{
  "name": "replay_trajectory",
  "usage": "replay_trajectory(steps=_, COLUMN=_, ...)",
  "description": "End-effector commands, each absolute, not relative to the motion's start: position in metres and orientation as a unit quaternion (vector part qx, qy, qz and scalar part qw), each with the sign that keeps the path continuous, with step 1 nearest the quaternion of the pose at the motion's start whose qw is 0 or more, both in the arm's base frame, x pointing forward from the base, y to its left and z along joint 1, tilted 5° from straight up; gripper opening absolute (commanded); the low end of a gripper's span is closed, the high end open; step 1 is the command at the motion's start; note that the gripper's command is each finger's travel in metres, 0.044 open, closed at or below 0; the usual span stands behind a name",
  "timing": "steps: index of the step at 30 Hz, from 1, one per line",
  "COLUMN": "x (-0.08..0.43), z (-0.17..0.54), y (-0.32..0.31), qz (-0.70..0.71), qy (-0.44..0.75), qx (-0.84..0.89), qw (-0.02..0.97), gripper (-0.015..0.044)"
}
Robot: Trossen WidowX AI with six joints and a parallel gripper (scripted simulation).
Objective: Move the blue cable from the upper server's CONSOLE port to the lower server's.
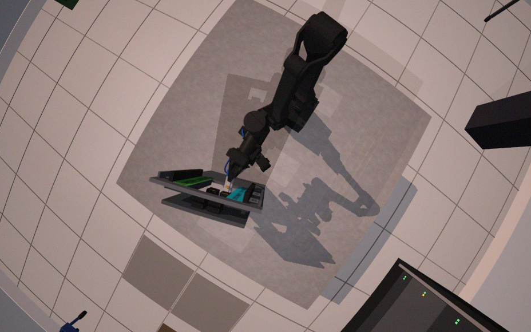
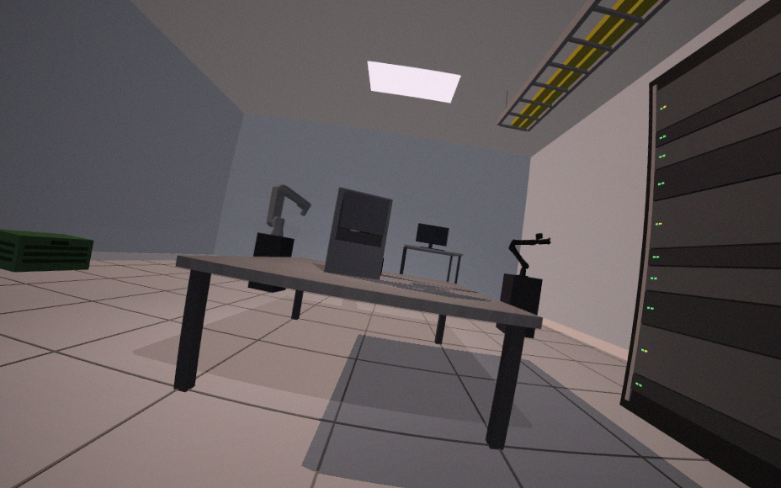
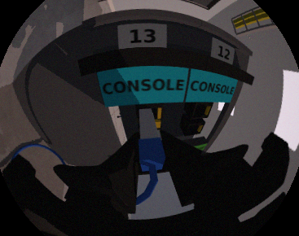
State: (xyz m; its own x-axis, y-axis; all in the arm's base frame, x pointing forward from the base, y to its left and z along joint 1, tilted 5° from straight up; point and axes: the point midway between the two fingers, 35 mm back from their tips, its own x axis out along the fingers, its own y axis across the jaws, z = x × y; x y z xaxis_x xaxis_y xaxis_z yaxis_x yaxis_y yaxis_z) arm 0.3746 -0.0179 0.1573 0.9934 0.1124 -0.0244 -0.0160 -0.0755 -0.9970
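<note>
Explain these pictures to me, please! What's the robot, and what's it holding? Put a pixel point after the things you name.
The robot is one black arm (image 1: pixel 296 78). Its pincer (image 1: pixel 229 178) (image 3: pixel 149 134) works like two fingers, and it is shut on a blue plug (image 3: pixel 151 151) with a blue cable (image 3: pixel 154 179).

The first picture looks down from above. The second looks across the room at the table (image 2: pixel 321 279), with a tall grey panel (image 2: pixel 354 257) standing on it. The third, round one comes from a camera near the pincer. It shows signs saying CONSOLE (image 3: pixel 143 86), 13 (image 3: pixel 142 37) and 12 (image 3: pixel 223 52).
</note>
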Motion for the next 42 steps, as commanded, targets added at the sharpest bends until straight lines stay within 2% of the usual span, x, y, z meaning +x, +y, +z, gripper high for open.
replay_trajectory(steps=1, x=0.3767, z=0.1612, y=-0.0180, qz=0.042, qy=-0.036, qx=-0.731, qw=0.680, gripper=0.0000)
replay_trajectory(steps=42, x=0.3845, z=0.1600, y=-0.0147, qz=0.040, qy=-0.037, qx=-0.731, qw=0.680, gripper=0.0000)
